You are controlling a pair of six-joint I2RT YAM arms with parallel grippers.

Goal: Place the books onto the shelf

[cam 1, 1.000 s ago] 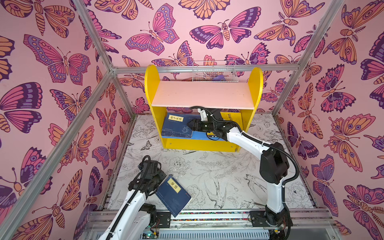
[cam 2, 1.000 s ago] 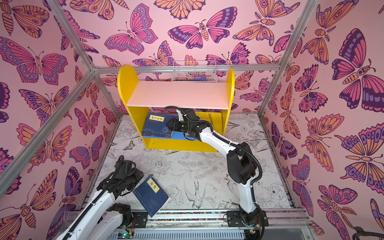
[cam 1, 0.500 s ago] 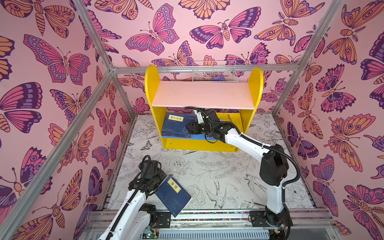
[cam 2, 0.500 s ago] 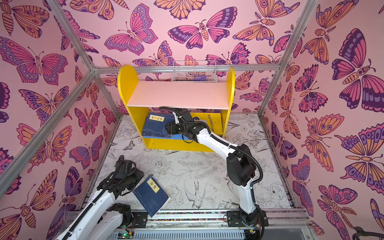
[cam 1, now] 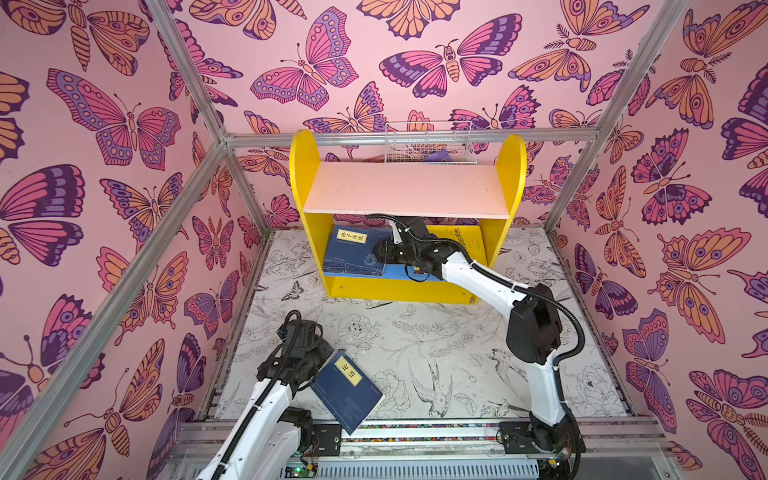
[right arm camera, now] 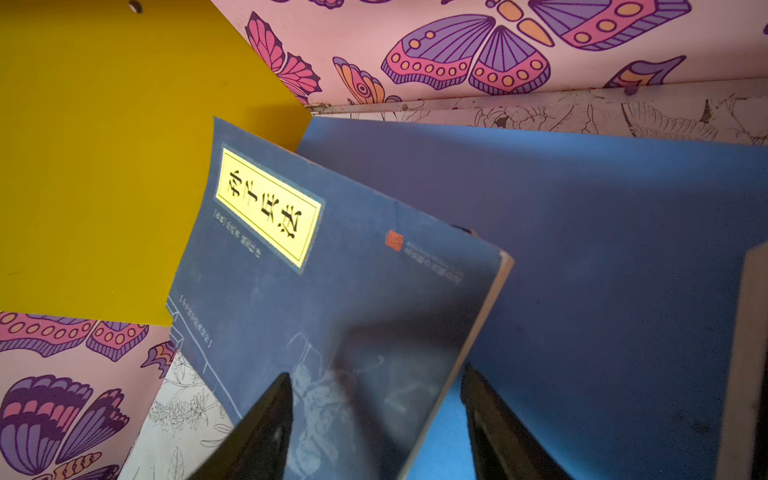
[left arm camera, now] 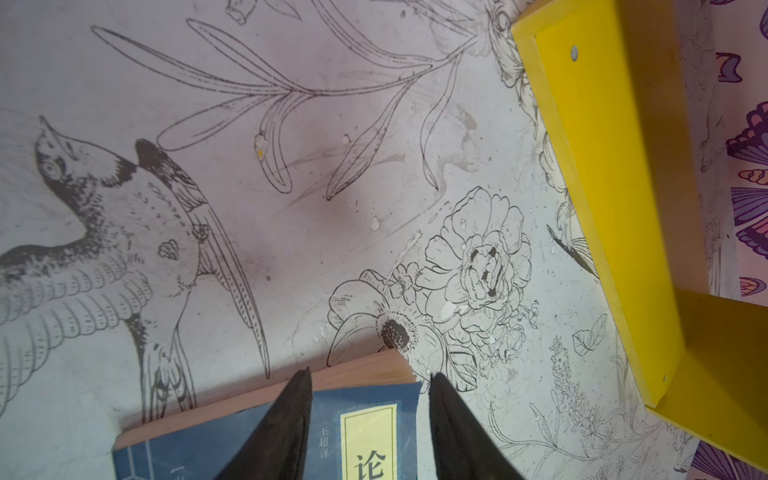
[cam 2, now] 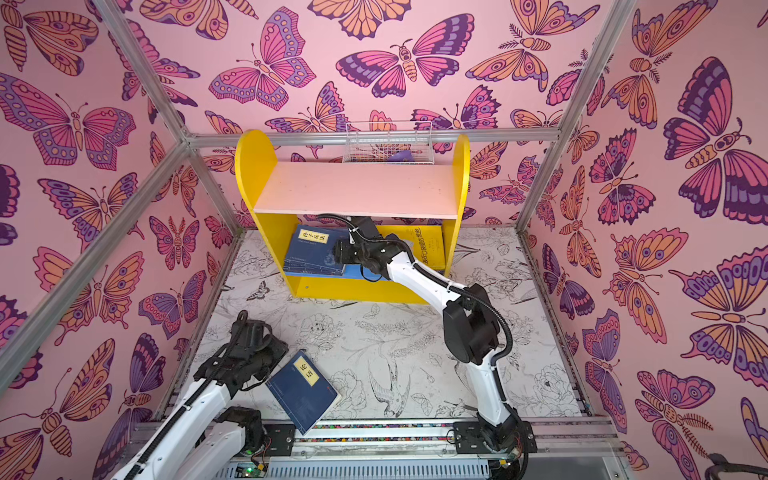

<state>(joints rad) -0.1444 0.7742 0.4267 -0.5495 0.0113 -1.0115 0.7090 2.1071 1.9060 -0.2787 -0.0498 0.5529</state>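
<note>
The shelf stands at the back, with yellow sides, a pink upper board and a blue lower board. Navy books with a yellow label lie stacked at the left of the lower board. A yellow book leans at its right. My right gripper reaches under the pink board. It is open, one finger over the top navy book's cover, the other past its page edge. Another navy book lies front left. My left gripper hangs open over its corner.
A white wire basket sits behind the shelf against the back wall. Butterfly-patterned walls with metal frame bars close in three sides. The front rail runs under the floor book's near corner. The right arm's elbow rises mid-right.
My right gripper has slid left along the lower board toward the navy stack, and its jaws have narrowed a little. The left arm and the floor book have not moved.
</note>
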